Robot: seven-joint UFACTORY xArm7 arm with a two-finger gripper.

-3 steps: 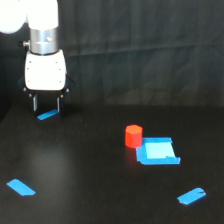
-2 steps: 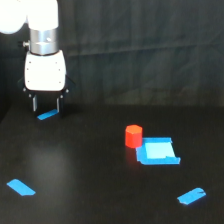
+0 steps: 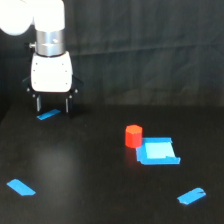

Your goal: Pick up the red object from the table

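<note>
In the exterior view I see the red object (image 3: 133, 136), a small plain red-orange prism, flat-sided and flat-topped, standing upright on the table (image 3: 90, 175) well in from every edge. It touches the upper-left corner of the blue square patch (image 3: 157, 151), which is flat with a paler centre. The table is matte black. My gripper (image 3: 51, 104) hangs near the table's far edge, well apart from the prism, its two thin dark fingers spread and holding nothing. Flat blue tape strips (image 3: 21, 187) lie scattered.

Arm (image 3: 35, 20) cut off at top edge
</note>
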